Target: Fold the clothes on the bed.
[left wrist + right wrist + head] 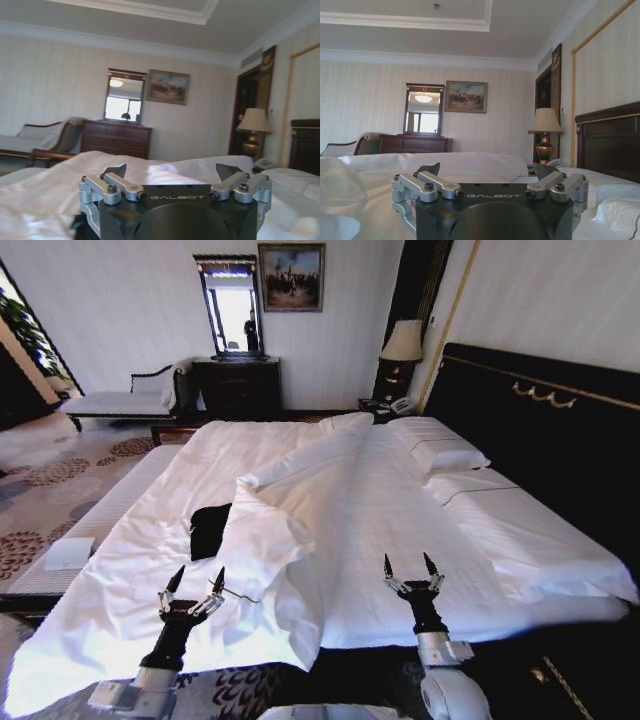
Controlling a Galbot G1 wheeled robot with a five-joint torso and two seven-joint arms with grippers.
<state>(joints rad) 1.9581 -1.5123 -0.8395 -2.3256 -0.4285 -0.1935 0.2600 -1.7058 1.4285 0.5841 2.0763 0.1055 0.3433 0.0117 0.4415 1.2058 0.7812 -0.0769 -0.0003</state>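
A black piece of the clothes [208, 528] peeks out on the bed [400, 510], mostly buried under a rumpled fold of white duvet [265, 540]. My left gripper [195, 581] hovers open over the bed's near edge, just short of the black cloth. Open too, my right gripper [410, 567] stands over flat white sheet further right. In the left wrist view the left gripper [172, 172] points across the bed with nothing between its fingers. The right gripper [487, 171] in its wrist view is likewise spread and holds nothing.
White pillows [445, 455] lie by the dark headboard [540, 405] on the right. A dresser with mirror [236, 385], a chaise bench [125, 400] and a lamp [403, 345] stand by the far wall. A small white towel [68, 553] rests on the bench at left.
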